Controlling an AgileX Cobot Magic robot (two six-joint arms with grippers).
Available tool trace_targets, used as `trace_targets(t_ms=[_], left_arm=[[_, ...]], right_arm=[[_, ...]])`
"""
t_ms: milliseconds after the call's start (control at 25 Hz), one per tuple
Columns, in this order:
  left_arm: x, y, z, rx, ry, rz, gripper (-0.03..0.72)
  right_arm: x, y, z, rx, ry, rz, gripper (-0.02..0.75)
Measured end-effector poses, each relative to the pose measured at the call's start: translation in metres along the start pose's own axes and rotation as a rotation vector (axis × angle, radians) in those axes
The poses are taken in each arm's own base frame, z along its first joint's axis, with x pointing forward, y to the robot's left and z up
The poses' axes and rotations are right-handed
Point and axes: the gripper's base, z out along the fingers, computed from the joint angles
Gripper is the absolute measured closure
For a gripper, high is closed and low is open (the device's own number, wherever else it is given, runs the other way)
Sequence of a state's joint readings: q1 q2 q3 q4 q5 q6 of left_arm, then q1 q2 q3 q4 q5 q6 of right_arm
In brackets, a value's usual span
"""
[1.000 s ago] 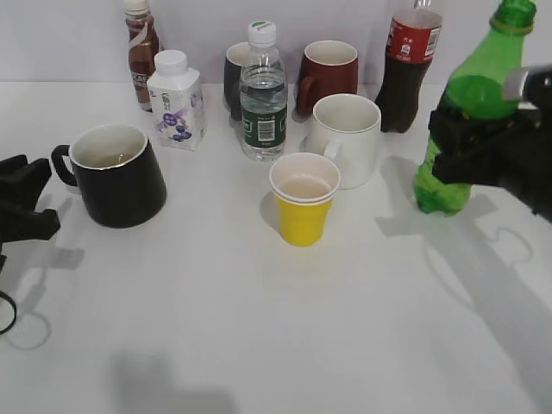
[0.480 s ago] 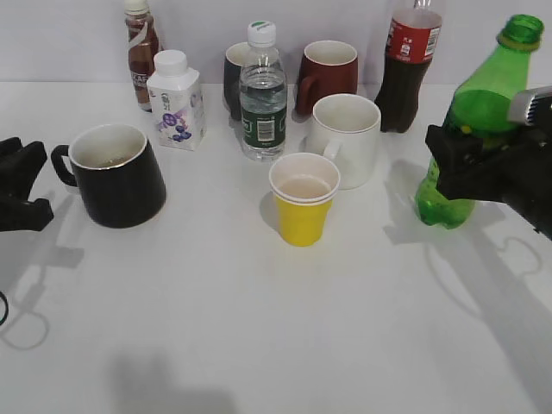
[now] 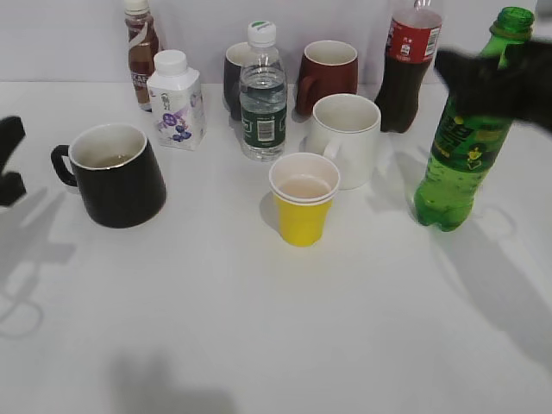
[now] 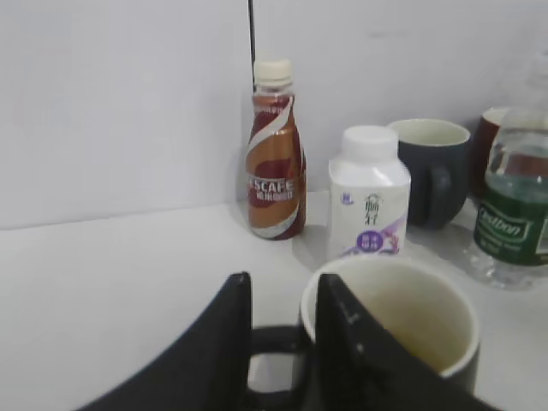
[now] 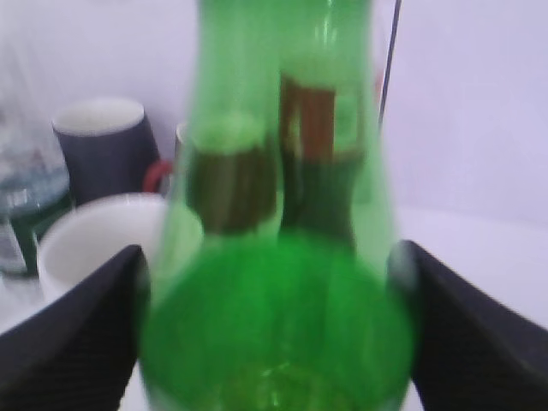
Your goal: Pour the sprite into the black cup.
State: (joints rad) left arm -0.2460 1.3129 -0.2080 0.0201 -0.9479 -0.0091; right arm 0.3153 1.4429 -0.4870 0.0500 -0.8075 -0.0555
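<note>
The sprite stands uncapped on the table at the right, leaning slightly. My right gripper is up at its shoulder, blurred. In the right wrist view the sprite fills the gap between the wide-spread fingers of the gripper, which is open. The black cup stands at the left, handle pointing left. My left gripper is at the left edge, apart from the handle. In the left wrist view this gripper is open, and the cup and its handle lie just beyond the tips.
A yellow paper cup and a white mug stand mid-table. Behind them are a water bottle, a dark mug, a dark red mug, a cola bottle, a white milk bottle and a coffee bottle.
The sprite was set down and stands straighter. My right gripper has slid up from its middle to its shoulder. My left gripper has drawn back left, away from the black cup.
</note>
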Motion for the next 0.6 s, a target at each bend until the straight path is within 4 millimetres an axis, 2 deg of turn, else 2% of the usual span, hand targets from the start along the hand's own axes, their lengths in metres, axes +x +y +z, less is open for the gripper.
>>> trace_targets(t_ms=[120,240,320,400,480,600], left_arm=[[-0.029,0.0,-0.006,-0.004,0.037,0.004,0.475],[-0.077,0.001,-0.019,-0.011,0.105,0.007,0.473],[-0.104,0.001,-0.037,-0.016,0.162,0.004,0.462],[-0.132,0.001,-0.067,-0.018,0.131,-0.007,0.427],[-0.144,0.001,-0.092,-0.019,0.138,-0.003,0.386],[-0.148,0.0,-0.131,-0.017,0.181,-0.013,0.322]], right_arm=[[-0.054,0.0,0.0,-0.009,-0.02,-0.006,0.087],[-0.113,-0.001,-0.02,-0.021,-0.053,-0.012,0.09],[-0.14,-0.001,-0.037,-0.029,-0.047,-0.023,0.097],[-0.155,-0.002,-0.057,-0.036,-0.007,-0.036,0.101],[-0.16,-0.003,-0.078,-0.04,0.051,-0.054,0.106],[-0.162,-0.004,-0.113,-0.044,0.125,-0.056,0.119]])
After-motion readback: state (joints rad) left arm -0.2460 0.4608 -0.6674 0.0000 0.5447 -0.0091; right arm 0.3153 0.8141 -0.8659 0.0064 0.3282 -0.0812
